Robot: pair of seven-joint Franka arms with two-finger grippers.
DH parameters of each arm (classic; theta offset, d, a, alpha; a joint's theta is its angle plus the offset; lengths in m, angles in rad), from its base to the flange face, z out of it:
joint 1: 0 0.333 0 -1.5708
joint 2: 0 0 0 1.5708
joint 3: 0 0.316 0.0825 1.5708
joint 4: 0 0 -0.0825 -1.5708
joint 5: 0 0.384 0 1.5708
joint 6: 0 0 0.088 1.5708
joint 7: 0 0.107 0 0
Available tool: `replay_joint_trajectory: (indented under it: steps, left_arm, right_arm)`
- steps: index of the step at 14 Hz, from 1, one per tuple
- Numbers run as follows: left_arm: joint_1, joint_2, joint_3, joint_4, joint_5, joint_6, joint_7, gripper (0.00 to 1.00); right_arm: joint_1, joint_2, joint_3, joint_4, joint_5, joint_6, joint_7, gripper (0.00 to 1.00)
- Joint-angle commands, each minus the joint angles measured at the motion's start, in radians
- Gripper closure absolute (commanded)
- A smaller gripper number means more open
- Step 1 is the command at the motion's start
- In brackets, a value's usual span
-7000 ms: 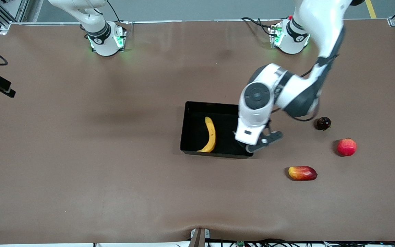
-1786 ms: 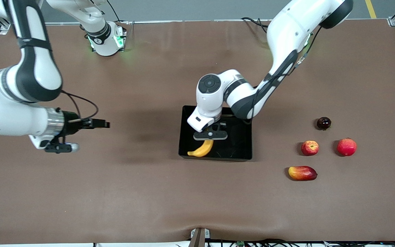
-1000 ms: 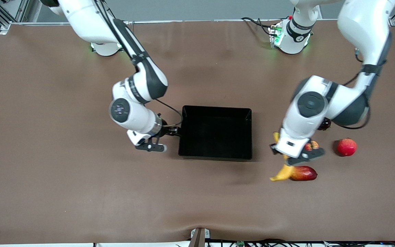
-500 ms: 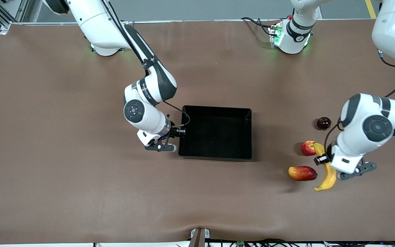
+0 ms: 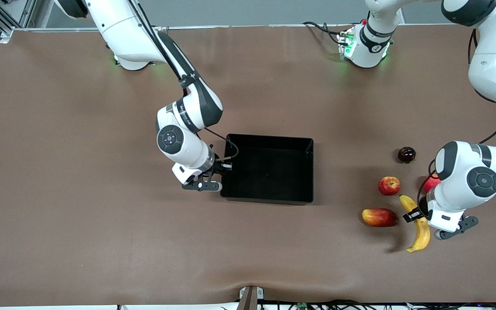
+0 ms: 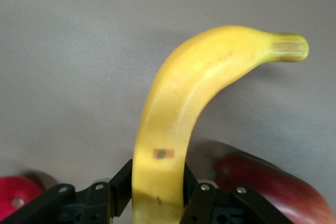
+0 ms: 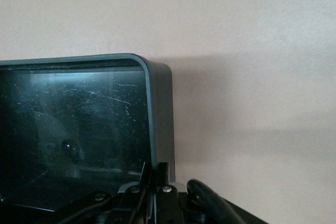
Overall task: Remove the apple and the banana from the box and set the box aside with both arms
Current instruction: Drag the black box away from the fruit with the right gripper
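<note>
The black box [image 5: 269, 170] stands at mid table with nothing in it. My right gripper [image 5: 223, 168] is shut on the box's wall at the right arm's end; in the right wrist view the fingers [image 7: 164, 174] pinch the rim [image 7: 160, 108] near a corner. My left gripper [image 5: 420, 216] is shut on the yellow banana [image 5: 422, 236], held over the table beside the mango. The left wrist view shows the banana [image 6: 173, 119] between the left gripper [image 6: 157, 192] pads. The small red-yellow apple [image 5: 389, 185] lies on the table close to the banana's upper end.
A red-yellow mango [image 5: 379, 217] [image 6: 278, 187] lies next to the held banana. A plain red fruit [image 5: 430, 183] is half hidden by the left arm. A small dark fruit [image 5: 406, 154] sits farther from the front camera.
My left arm swung the banana past the mango toward the left arm's end and lower. My right gripper closed on the box wall, and the box shifted slightly toward the right arm's end.
</note>
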Motion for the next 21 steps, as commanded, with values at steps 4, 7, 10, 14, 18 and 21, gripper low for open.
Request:
replay_joint_trajectory:
  steps: [4, 7, 10, 14, 18, 21]
  left_arm:
    - [-0.006, 0.063, 0.035, 0.054, -0.002, 0.055, 0.075, 1.0]
    - [-0.017, 0.095, 0.073, 0.051, -0.002, 0.106, 0.064, 1.0]
    - [-0.009, 0.099, 0.076, 0.051, 0.002, 0.106, 0.081, 0.11]
    - [-0.01, -0.002, 0.038, 0.043, -0.007, 0.017, 0.075, 0.0]
    - [0.006, -0.223, -0.059, 0.045, -0.013, -0.185, 0.119, 0.0]
    - [0.005, -0.361, -0.106, 0.052, -0.063, -0.386, 0.177, 0.0]
  right_arm:
    - [-0.135, -0.08, 0.001, 0.135, -0.005, -0.309, -0.008, 1.0]
    - [-0.194, -0.142, -0.003, 0.132, -0.013, -0.435, -0.01, 1.0]
    - [-0.259, -0.208, -0.022, 0.12, -0.121, -0.538, -0.043, 1.0]
    - [-0.386, -0.283, -0.022, 0.071, -0.155, -0.59, -0.178, 1.0]
    - [-0.55, -0.319, -0.02, -0.011, -0.154, -0.589, -0.424, 1.0]
    - [-0.694, -0.307, -0.02, -0.07, -0.154, -0.569, -0.646, 1.0]
